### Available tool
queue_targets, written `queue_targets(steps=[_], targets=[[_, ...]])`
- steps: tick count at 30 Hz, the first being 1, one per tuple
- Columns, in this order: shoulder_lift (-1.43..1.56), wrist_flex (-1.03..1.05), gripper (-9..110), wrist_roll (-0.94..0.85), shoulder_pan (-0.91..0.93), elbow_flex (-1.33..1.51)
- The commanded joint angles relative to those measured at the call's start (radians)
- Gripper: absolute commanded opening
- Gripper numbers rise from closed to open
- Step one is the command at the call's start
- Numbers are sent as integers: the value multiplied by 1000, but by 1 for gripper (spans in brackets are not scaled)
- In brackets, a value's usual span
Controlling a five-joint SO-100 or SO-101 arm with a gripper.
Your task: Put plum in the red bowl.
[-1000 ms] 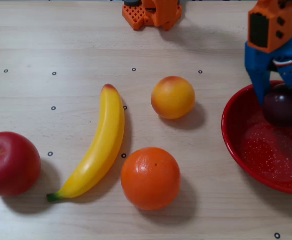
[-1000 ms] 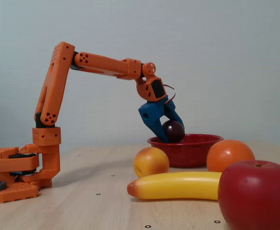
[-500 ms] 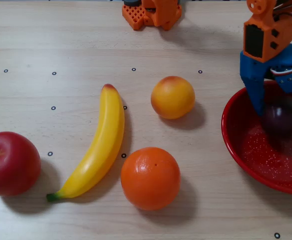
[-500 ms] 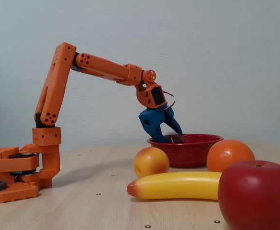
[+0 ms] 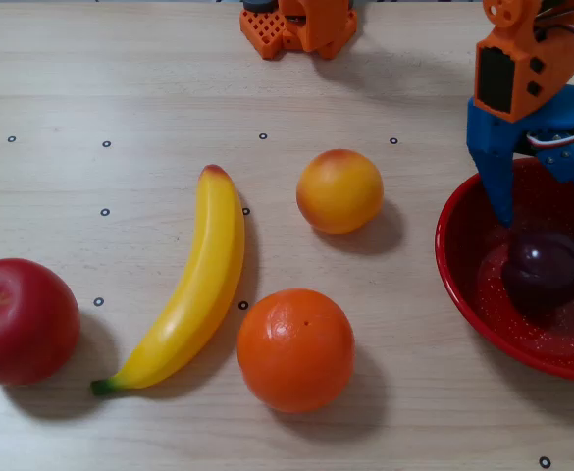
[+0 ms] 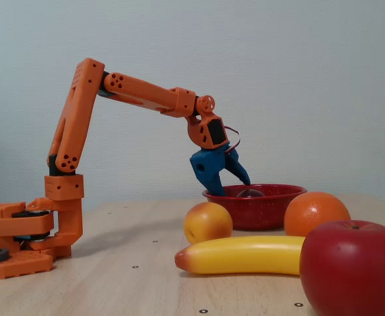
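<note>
Plum [image 5: 542, 271] is what we see first in the overhead view: it lies inside the red bowl [image 5: 456, 285], on the speckled floor, a little toward the 9 o'clock side of the visible part of the bowl. No finger touches it. The claw [image 5: 547, 201] stands at 12 o'clock from the plum, above the far rim of the bowl, and its two blue fingers [image 5: 493, 162] are spread apart with nothing between them. On the counter [image 5: 120, 88] we find the peach [image 5: 339, 190] at 9 o'clock from the bowl, the orange [image 5: 295, 349] at 6 o'clock from the peach, the banana [image 5: 190, 285] lying beside them, and the apple [image 5: 19, 320] at the 9 o'clock edge of the picture.

From the fixed view, the arm [image 6: 139, 92] reaches from its base to the right, and the claw [image 6: 230, 188] hangs over the left rim of the red bowl [image 6: 258, 209], with fingers parted. We see only a dark top of the plum [image 6: 250, 193] above the rim. The peach [image 6: 207, 222], the banana [image 6: 241, 255], the orange [image 6: 316, 213] and the apple [image 6: 353, 268] stand nearer to the camera.
</note>
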Motion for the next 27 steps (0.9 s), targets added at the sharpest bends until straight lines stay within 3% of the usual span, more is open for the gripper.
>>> queue_targets(steps=[1, 15, 22, 27], targets=[[198, 32, 37, -25, 48, -37], [328, 107, 18, 3, 106, -83], [362, 133, 1, 2, 135, -81], [396, 164, 0, 2, 155, -78]])
